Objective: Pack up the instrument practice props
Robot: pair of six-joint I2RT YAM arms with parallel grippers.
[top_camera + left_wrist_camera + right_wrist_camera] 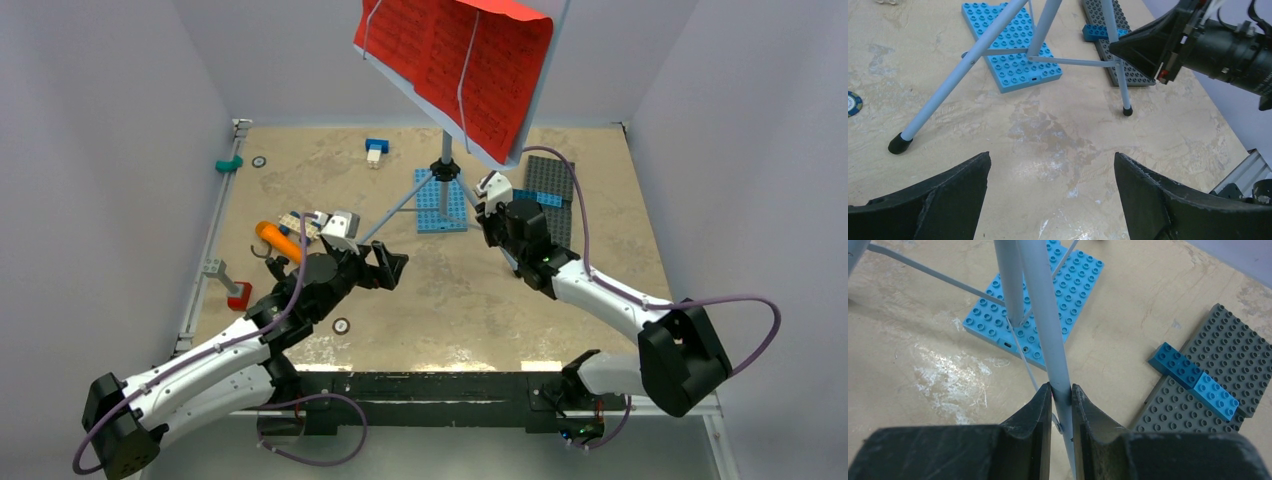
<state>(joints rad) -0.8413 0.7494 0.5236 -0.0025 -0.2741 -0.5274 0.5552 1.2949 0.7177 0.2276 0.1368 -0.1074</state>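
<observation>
The pale-blue music stand (520, 110) stands at the back centre on pale-blue tripod legs (400, 208), with red sheet-music pages (450, 60) on its desk. My right gripper (492, 192) is shut on the right tripod leg (1048, 315); the jaws pinch it from both sides (1061, 388). My left gripper (388, 268) is open and empty, well above bare table in front of the tripod (1050, 165). The left leg's foot (899, 143) rests just ahead of it. The orange toy microphone (278, 240) lies at the left, behind my left wrist; its black stand is mostly hidden.
A blue studded plate (440, 205) lies under the tripod and a grey one (552, 185) lies right of it. A small brick car (322, 224) sits by the microphone. A blue-white brick (376, 150), a teal piece (230, 163) and a red piece (240, 296) lie around. White walls enclose the table.
</observation>
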